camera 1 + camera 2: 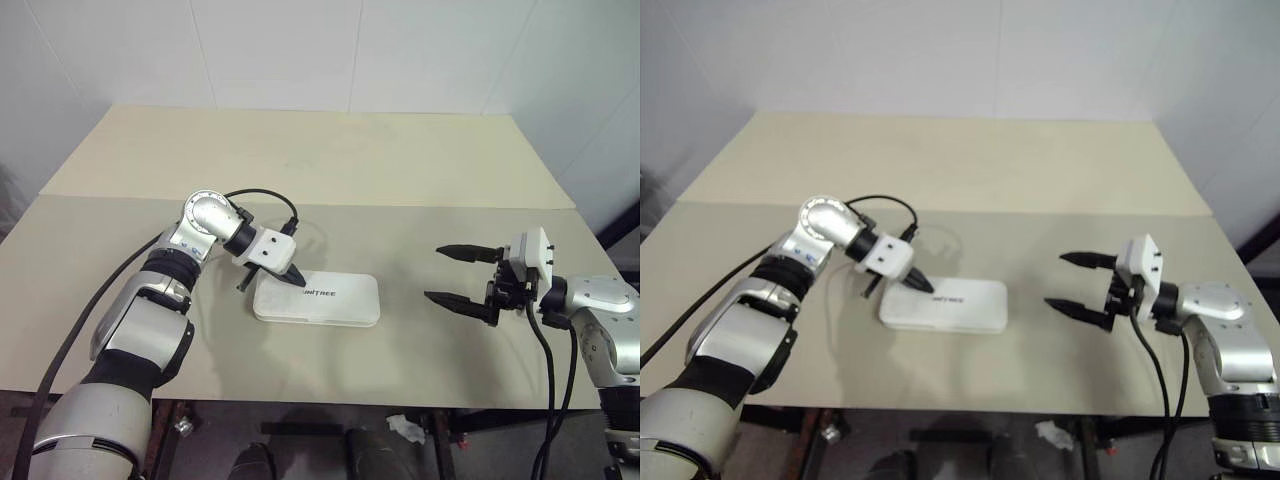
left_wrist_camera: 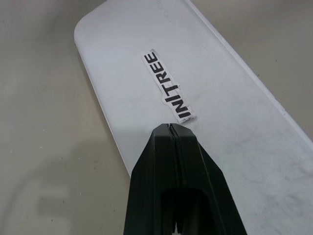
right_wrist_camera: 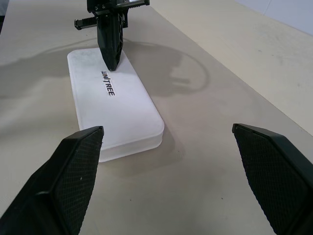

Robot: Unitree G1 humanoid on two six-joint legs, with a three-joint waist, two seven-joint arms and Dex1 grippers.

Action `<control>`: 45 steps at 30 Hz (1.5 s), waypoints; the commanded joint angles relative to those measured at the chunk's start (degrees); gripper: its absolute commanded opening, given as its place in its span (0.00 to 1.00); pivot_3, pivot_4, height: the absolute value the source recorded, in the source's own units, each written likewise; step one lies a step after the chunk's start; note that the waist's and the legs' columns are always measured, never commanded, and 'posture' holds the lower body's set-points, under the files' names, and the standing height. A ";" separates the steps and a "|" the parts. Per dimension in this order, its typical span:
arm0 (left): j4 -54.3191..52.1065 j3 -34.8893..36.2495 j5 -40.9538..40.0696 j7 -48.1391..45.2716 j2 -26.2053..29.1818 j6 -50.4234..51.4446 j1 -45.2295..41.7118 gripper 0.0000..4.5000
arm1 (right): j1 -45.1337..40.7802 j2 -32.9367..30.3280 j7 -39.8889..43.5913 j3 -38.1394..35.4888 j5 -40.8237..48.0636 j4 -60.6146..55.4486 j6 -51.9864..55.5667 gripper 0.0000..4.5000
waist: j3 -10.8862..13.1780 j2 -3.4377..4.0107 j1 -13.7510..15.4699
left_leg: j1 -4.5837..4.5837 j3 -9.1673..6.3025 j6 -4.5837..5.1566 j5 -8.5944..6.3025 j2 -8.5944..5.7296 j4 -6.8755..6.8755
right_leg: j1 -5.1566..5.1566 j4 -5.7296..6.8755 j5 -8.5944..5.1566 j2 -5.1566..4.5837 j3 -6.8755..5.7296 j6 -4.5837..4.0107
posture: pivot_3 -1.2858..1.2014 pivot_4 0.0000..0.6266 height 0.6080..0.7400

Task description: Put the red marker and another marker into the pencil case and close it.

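Your table (image 1: 420,180) is a pale beige board with a seam running across it side to side, the far half a touch yellower than the near half; matte, faintly scuffed, soft shadows on it. White walls close it in at the far edge and at both sides, and there's dark floor below the near edge with a crumpled white scrap (image 1: 408,428) lying down there. The pencil case (image 1: 330,305) lies flat with the lid down, near the near edge, slightly left of the middle, long side along that edge, black logo text facing up. Your left gripper (image 1: 296,277) points down and toward the right with its two black fingers pressed together, nothing between them, tips on or just above the lid at the case's left end, right by the logo — contact, can't quite tell. Your right gripper (image 1: 459,275) hangs level over the right part of the table, well apart from the case, fingers spread wide and empty, aimed at the case. A black cable (image 1: 265,196) loops off the left wrist.
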 commanded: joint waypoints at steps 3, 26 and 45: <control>1.26 6.01 -2.74 -1.20 -1.41 4.01 3.00 0.01 | -1.37 -0.04 -0.19 -0.87 0.11 -0.50 -1.48 1.00 | 0.00 0.00 0.12 | -0.02 0.00 0.03 0.02 0.00 0.02 | -0.01 0.02 0.00 0.00 0.00 0.00 | 0.52 0.24 1.00; -30.58 29.78 -33.70 -6.45 7.82 29.86 28.83 0.48 | -4.33 -0.81 3.49 0.07 -1.28 4.90 -3.16 1.00 | 0.03 0.05 0.11 | -0.08 -0.09 0.03 0.03 0.01 0.06 | -0.16 0.34 0.00 0.00 -0.07 0.00 | 0.52 0.24 1.00; -30.51 29.89 -36.43 -6.45 16.72 34.38 30.00 1.00 | -10.47 -1.97 6.69 1.06 -3.57 13.26 -5.46 1.00 | 0.05 0.07 0.07 | -0.06 -0.06 0.01 0.05 0.01 0.04 | -0.22 0.39 -0.06 0.00 -0.08 -0.11 | 0.52 0.24 1.00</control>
